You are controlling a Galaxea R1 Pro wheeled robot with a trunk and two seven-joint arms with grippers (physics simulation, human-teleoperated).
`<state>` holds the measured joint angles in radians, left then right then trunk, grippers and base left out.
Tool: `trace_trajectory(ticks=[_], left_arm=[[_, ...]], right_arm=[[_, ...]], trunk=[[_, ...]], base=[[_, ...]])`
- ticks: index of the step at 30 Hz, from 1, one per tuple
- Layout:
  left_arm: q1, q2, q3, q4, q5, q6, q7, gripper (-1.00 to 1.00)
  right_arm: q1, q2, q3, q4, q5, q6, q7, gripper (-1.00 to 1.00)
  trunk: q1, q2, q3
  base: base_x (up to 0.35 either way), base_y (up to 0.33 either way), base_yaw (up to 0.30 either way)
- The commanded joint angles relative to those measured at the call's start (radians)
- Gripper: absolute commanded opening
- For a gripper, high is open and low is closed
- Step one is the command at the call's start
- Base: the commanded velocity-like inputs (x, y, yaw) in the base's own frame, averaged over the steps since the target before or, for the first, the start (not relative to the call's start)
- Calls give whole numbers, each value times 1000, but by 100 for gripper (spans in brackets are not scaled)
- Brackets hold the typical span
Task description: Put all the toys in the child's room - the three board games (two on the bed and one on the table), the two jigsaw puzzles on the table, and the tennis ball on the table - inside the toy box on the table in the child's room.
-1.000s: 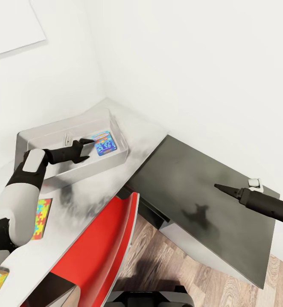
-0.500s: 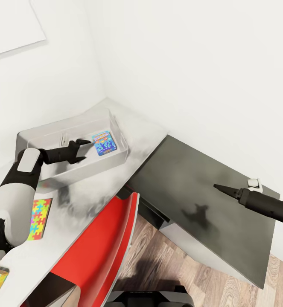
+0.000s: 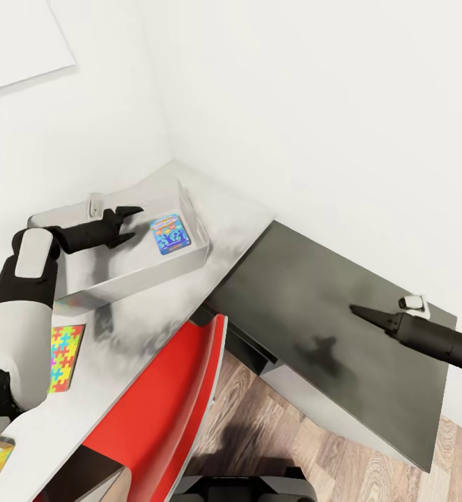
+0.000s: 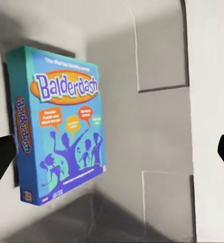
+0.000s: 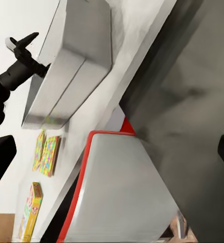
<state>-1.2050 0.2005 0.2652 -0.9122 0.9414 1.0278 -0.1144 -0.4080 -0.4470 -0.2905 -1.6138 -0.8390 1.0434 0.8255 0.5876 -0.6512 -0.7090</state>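
A small blue board game (image 3: 169, 233) lies flat inside the light-grey toy box (image 3: 141, 274) at the back of the pale table (image 3: 237, 213). The left wrist view shows its cover (image 4: 61, 126) close up. My left gripper (image 3: 134, 223) hovers open over the toy box, a little to the left of the game, holding nothing. Two jigsaw puzzles rest side by side on the table nearer me. A yellow-and-red flat box (image 5: 33, 202) lies closer to me than they do. My right gripper (image 3: 359, 309) hangs open over the dark-grey cabinet (image 3: 314, 279), empty.
A red-edged chair (image 3: 189, 383) stands tucked against the table's front edge, between the table and the cabinet. White walls meet in a corner right behind the toy box. Wood plank floor (image 3: 258, 418) lies in front of the cabinet.
My left gripper has drawn back from the blue game and risen toward the toy box's left end. The game stays in the box. My right arm has shifted slightly lower and to the right.
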Motion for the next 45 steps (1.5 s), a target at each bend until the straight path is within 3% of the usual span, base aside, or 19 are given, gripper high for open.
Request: trace_trajectory(ticks=[1, 12, 19, 22, 34, 45], left_arm=[[3, -1, -3, -14, -7, 5, -22, 100], [14, -8, -37, -57, 77, 15, -61, 100], [18, -28, -44, -68, 125, 19, -67, 100], [21, -33, -45, -71, 130, 19, -68, 100], [62, -98, -47, -133, 148, 19, -63, 100], [90, -130, -47, -172, 150, 19, -65, 100]], right_arm=[[1, 0, -1, 0, 5, 4, 17, 100], [8, 2, 4, 0, 9, 4, 44, 100], [9, 3, 7, 0, 11, 4, 46, 100], [9, 4, 8, 0, 11, 4, 44, 100], [9, 10, 8, 0, 12, 4, -15, 100], [9, 14, 9, 0, 12, 4, -30, 100]], trunk=[[0, -1, -1], [0, -1, -1], [0, -1, 1], [0, -1, 3], [0, -1, 19], [0, -1, 36]], base=[[0, 0, 0], [0, 0, 0], [0, 0, 0], [0, 0, 0], [0, 0, 0], [0, 0, 0]])
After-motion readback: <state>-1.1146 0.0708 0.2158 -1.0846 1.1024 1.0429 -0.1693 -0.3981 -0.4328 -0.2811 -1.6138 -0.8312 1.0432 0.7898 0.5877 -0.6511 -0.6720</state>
